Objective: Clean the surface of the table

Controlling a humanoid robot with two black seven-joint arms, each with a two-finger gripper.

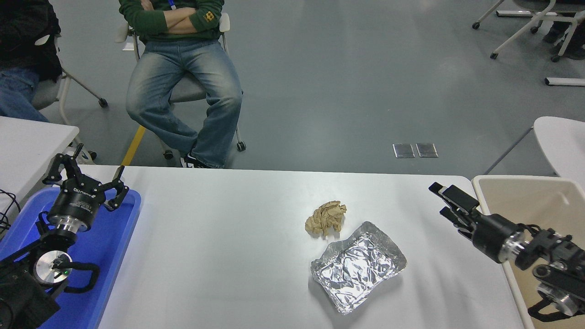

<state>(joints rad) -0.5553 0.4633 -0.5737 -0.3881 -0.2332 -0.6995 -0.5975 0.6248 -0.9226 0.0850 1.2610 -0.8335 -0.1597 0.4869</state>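
The big white table surface (219,256) fills the lower half of the view, from the left side almost to the right edge. Two things lie on it, a bit right of the middle. One is a crumpled ball of brown paper (326,218). The other is a bent, shiny foil tray (358,266), which sits just beside the paper, nearer the camera and a little to the right. They are very close, but I cannot tell if they touch. The right gripper (439,199) comes in from the right side and hangs above the right end of the table, pointing up and to the left. Its black fingers (450,191) are spread wide with nothing between them, well apart from the paper and the tray. Behind that arm, at the table's right end, is a beige bin (502,192). The left gripper (87,176) is parked at the lower left, over a blue tray (116,246) that sits on the left end of the table. Its fingers are spread wide and hold nothing. At the far side, a person in jeans and a green sweater (183,82) sits on a chair with arms crossed. Another person (23,55) is partly seen at the top left. A smaller white table (32,141) pokes in at the left edge.
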